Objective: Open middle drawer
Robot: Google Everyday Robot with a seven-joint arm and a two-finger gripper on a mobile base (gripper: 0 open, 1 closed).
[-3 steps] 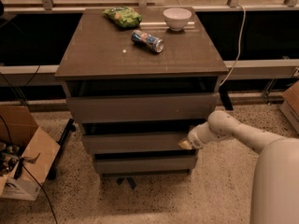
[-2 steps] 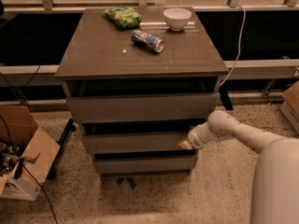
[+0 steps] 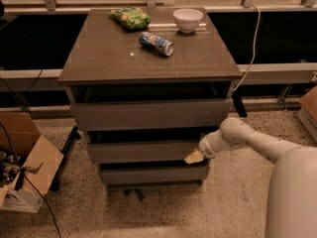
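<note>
A grey-brown cabinet holds three handleless drawers stacked one above another. The middle drawer (image 3: 141, 151) has a long flat front panel with a dark gap above it. The top drawer (image 3: 148, 114) is taller, the bottom drawer (image 3: 151, 174) is shorter. My gripper (image 3: 194, 156) is at the right end of the middle drawer's front, at its lower edge, on the end of my white arm (image 3: 242, 138) that reaches in from the right.
On the cabinet top (image 3: 104, 58) lie a green snack bag (image 3: 131, 18), a tipped can (image 3: 156, 43) and a white bowl (image 3: 188, 19). An open cardboard box (image 3: 22, 167) stands on the floor at left. A cable (image 3: 250, 48) hangs at right.
</note>
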